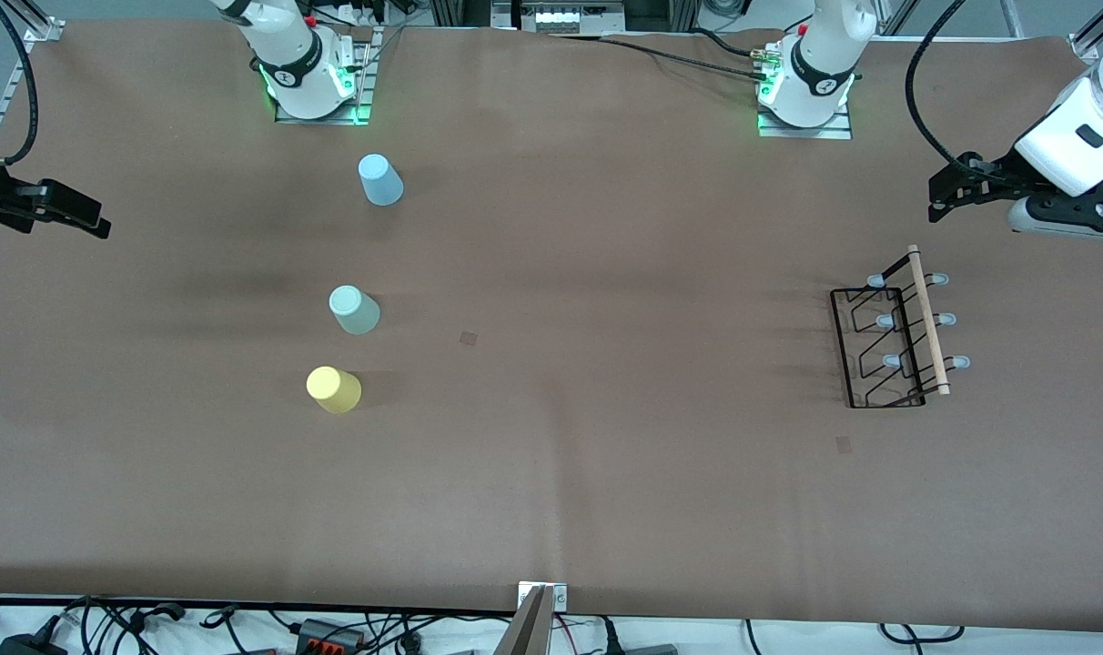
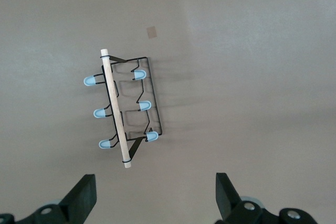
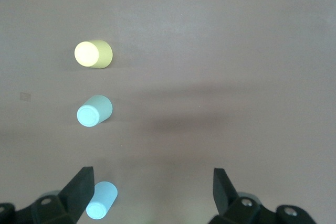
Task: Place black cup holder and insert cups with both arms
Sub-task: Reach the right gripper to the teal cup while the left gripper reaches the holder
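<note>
From the front I see three upside-down cups toward the right arm's end of the desk, the black cup holder toward the left arm's. Left wrist: my left tool hangs wide open and empty over the holder. Right wrist: my right tool gapes empty over the cups.

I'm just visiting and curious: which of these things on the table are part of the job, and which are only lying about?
Part of the job:
- black cup holder
- light blue cup
- grey-green cup
- yellow cup
- left gripper, fingers open
- right gripper, fingers open

Just lying about:
- cables along the table edge nearest the front camera
</note>
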### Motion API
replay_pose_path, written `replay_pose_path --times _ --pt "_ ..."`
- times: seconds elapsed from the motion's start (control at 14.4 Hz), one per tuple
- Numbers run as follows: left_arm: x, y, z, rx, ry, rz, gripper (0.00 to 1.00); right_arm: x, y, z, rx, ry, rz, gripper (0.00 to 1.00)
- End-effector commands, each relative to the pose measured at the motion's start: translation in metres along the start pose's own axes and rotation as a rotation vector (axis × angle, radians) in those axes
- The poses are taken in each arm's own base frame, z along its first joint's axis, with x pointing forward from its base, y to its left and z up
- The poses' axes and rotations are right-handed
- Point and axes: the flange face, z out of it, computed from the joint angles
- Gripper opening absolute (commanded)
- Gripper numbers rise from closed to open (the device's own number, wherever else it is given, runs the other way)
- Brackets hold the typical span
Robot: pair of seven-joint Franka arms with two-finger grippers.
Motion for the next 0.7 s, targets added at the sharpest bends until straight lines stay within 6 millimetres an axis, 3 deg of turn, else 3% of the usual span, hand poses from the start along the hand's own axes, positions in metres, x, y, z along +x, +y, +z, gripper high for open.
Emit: replay_pose_path --times 0.0,0.21,0.42,0.49,0.63 --pt "0.003 0.002 -0.006 -0.006 -0.002 -0.009 1.0 -0.003 -0.001 0.0 0.01 -0.012 0.007 1.0" --pt "0.003 0.002 -0.005 -0.007 -0.004 -0.009 1.0 0.0 0.0 0.0 0.012 -0.007 0.004 1.0" --pt "0.003 0.002 -0.006 -0.007 -0.002 -0.01 1.0 0.015 -0.012 0.05 0.012 -0.149 -0.036 1.0" --pt "0.003 0.001 -0.006 -0.007 -0.002 -0.012 1.0 0.013 -0.015 0.055 0.011 -0.185 -0.036 1.0" --pt "0.004 0.0 -0.004 -0.008 -0.007 -0.013 1.0 0.012 -0.023 0.085 0.008 -0.245 -0.046 1.0"
